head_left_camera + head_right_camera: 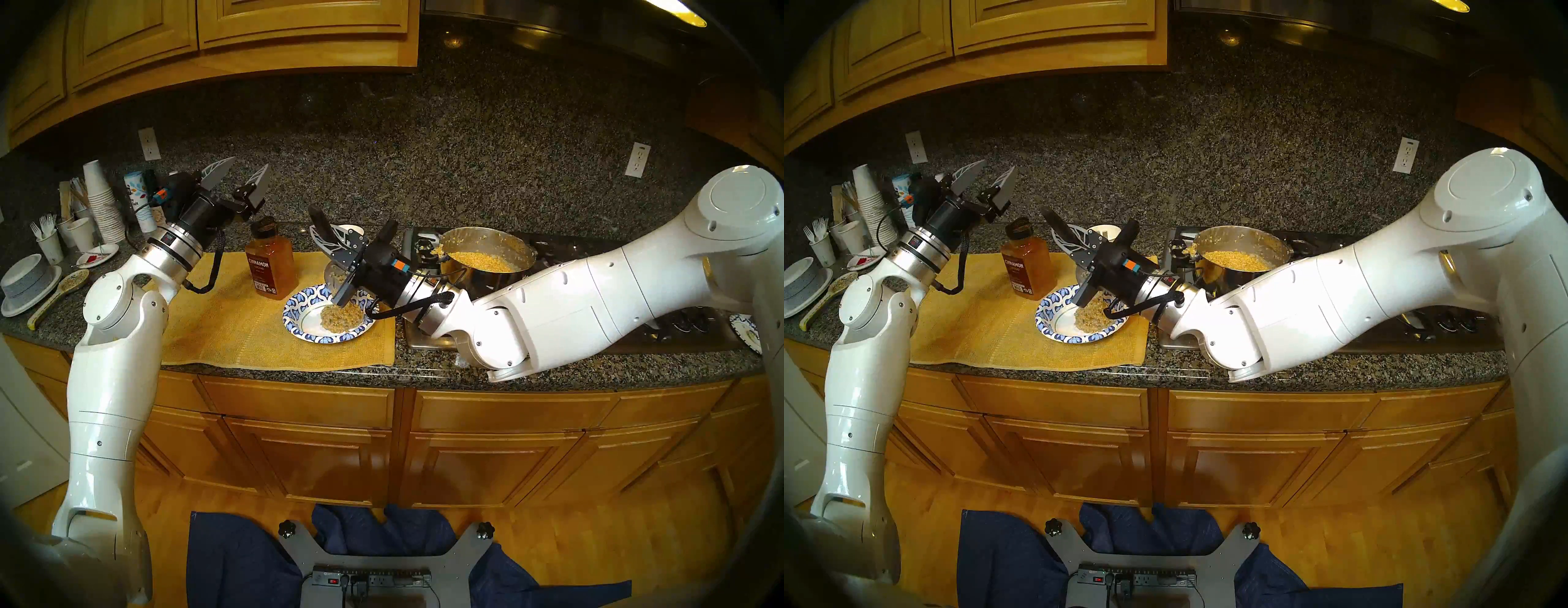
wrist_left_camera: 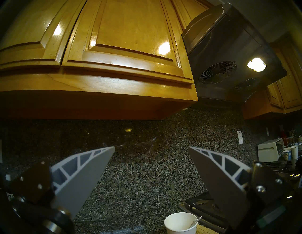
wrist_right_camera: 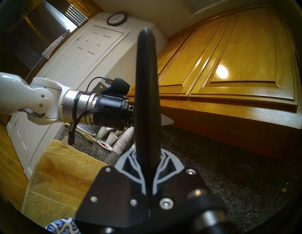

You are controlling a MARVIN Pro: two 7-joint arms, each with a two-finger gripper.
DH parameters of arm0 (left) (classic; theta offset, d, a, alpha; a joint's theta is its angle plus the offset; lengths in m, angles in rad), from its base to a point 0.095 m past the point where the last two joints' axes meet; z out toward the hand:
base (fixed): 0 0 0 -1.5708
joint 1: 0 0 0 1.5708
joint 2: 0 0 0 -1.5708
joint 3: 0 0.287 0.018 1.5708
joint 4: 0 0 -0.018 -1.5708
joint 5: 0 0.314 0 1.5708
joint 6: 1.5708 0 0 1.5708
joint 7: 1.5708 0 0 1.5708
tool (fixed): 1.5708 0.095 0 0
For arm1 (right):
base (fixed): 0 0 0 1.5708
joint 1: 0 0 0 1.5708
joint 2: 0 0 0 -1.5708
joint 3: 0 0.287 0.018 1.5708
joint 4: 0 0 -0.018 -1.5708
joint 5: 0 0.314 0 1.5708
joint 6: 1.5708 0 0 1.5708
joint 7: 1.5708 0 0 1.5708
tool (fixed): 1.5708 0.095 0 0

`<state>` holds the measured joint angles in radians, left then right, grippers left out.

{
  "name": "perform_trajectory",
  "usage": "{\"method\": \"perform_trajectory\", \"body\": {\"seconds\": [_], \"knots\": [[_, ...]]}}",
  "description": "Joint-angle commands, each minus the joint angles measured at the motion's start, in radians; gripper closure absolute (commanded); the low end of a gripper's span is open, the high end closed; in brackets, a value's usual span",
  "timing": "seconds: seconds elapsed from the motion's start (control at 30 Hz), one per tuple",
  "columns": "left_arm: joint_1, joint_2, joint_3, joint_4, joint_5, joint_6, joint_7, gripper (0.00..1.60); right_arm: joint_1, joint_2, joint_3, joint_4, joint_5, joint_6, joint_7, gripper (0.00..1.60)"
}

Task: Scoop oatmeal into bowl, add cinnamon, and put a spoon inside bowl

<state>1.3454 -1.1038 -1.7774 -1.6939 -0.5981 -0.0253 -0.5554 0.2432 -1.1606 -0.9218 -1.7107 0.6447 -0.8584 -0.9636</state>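
The blue-and-white paper bowl [image 1: 299,299] sits on a yellow mat with a heap of oatmeal [image 1: 341,319] in it. My right gripper [image 1: 329,240] is shut on the dark handle of a metal ladle [image 1: 334,276], which is tipped over the bowl's far rim with oatmeal clinging inside. The handle [image 3: 146,81] stands upright in the middle of the right wrist view. The cinnamon bottle [image 1: 269,265] stands capped just left of the bowl. My left gripper [image 1: 239,178] is open and empty, raised above the counter behind the bottle. A slim white utensil [image 2: 195,221] stands in a paper cup [image 2: 180,223]; its head is hidden.
A steel pot [image 1: 466,280] of oatmeal stands on the stove right of the mat [image 1: 237,335]. At the left are stacked paper cups [image 1: 102,199], a cup of forks [image 1: 44,229], stacked grey bowls [image 1: 29,280] and a big speckled spoon [image 1: 63,293]. Wall cabinets hang overhead.
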Motion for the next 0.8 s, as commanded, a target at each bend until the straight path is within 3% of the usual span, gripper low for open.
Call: {"method": "perform_trajectory", "body": {"seconds": [0.0, 0.33, 0.77], "knots": [[-0.033, 0.0, -0.006, -0.023, -0.008, -0.011, -0.001, 0.0, 0.028, 0.004, 0.034, 0.005, 0.004, -0.004, -0.016, 1.6], [-0.033, 0.0, -0.006, -0.023, -0.008, -0.011, -0.001, 0.0, 0.022, 0.014, 0.059, -0.025, 0.091, -0.06, -0.007, 1.6], [-0.033, 0.0, -0.006, -0.023, -0.008, -0.012, -0.001, 0.0, 0.026, 0.014, 0.049, -0.018, 0.121, -0.049, 0.039, 1.6]]}}
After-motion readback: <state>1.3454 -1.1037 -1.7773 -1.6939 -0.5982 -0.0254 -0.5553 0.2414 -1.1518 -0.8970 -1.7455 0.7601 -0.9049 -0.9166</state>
